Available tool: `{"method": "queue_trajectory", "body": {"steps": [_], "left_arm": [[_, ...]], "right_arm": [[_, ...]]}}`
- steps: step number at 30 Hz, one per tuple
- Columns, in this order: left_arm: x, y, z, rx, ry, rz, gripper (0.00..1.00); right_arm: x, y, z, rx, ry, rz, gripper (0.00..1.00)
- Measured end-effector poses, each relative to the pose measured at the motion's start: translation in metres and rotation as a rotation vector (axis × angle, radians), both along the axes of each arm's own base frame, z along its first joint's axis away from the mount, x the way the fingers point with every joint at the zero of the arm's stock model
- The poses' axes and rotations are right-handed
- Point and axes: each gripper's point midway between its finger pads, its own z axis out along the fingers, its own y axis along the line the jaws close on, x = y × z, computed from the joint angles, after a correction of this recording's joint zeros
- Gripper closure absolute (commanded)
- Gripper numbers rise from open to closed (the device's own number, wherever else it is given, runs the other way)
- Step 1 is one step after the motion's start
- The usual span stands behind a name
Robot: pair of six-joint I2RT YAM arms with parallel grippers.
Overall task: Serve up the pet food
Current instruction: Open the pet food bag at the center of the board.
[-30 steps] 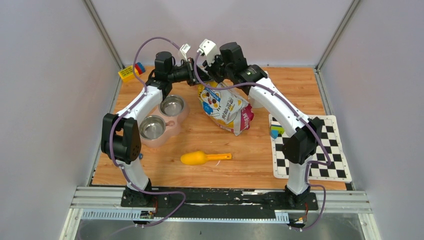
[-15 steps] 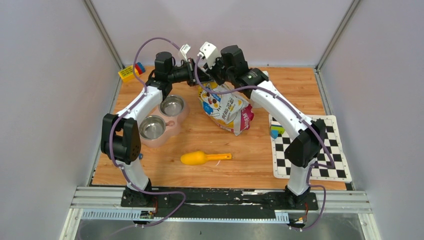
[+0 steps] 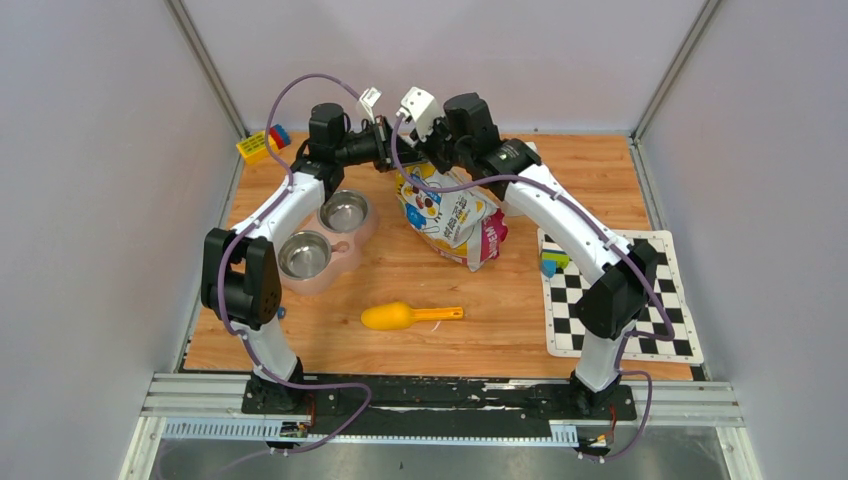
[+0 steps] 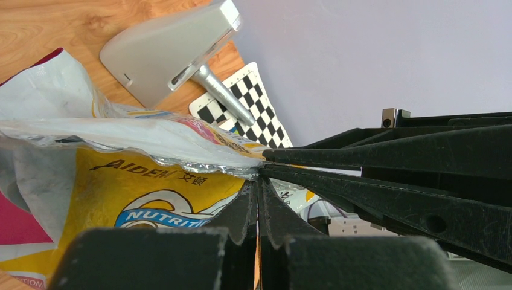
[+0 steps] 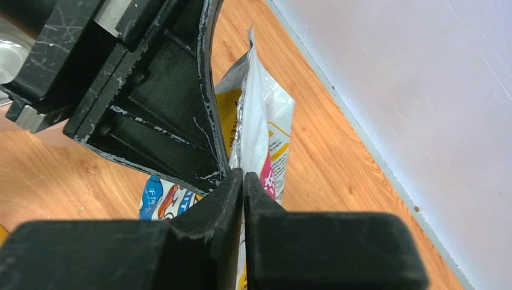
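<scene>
**Top external view: left gripper point(image 3: 392, 158) and right gripper point(image 3: 424, 152) meet at the top edge of the bag point(image 3: 452, 215)**

The bag lies at the far middle of the table point(image 3: 320, 335), between the pink double bowl point(image 3: 345, 249) and the checkered mat point(image 3: 640, 310). Its top edge is raised to where the two grippers meet. No pet food shows anywhere, so it is presumably all inside the bag. Both bowl cups look bare, and the yellow scoop point(image 3: 400, 317) lies well apart, nearer the arms.

In the left wrist view, the left gripper is clenched on the bag's rim. The right gripper's fingers come in from the side and are pressed together on the same rim, just beside it. The right wrist view agrees: its jaws meet on the white film. Silver lining point(image 4: 181, 158) shows as a thin crinkled line, so the mouth looks barely parted.

The step in hand appears to be opening the mouth, which works only if each gripper holds a different layer. From these views I cannot tell whether either pinch has caught both layers. Some advice for doing it well:

- Draw the two grips apart slowly, across the rim and not upward.
- Watch for the lining to widen into a gap. If the whole rim travels with one gripper, regrip.
- Keep the rim above the bag's body, so kibble does not spill onto the table once the mouth opens.
- The film is crinkly and may slip, so a steady pull suits it better than a jerk.
</scene>
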Motion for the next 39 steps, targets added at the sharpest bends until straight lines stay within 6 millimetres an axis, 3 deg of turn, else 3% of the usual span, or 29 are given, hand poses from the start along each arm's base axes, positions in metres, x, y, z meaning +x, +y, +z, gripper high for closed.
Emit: {"method": "queue_trajectory", "body": {"steps": [2,39], "left_arm": [[0.0000,0.0000,0.0000,0.000,0.000,0.000,1.00],[-0.0012,0.0011,0.0035,-0.001,-0.008,0.009,1.00]], "right_arm": [[-0.0006,0.0003,-0.0005,0.002,0.004,0.000,1.00],[0.0048,-0.0049,0.0073,-0.007,-0.007,-0.058,1.00]]}}
